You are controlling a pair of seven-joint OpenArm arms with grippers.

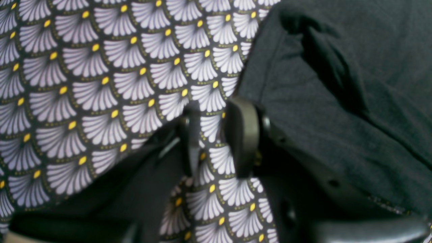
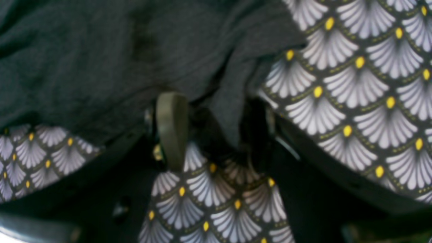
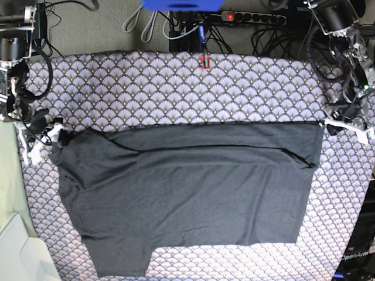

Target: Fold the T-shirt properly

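In the left wrist view the left gripper (image 1: pixel 216 135) jaws stand parted beside the T-shirt (image 1: pixel 337 101), holding nothing; the right gripper (image 2: pixel 216 131) is open too, holding nothing; base shows the shirt flat on the surface (image 3: pixel 176 88), so an uneven pull could skew it.

Two-arm robot. Left gripper (image 1: pixel 216 138): matte black fingers (image 1: pixel 241 135), rounded pad-shaped tips, small round screw heads along black finger mounts, brass-coloured fastener beside the pad. Right gripper (image 2: pixel 216 131): one finger (image 2: pixel 171 128) olive-grey, rounded pad; other dark, mostly hidden; small brass fitting beside it. Base view: both arms black, with white plastic brackets near the wrists, black cables looped at 10 and 2 o'clock.
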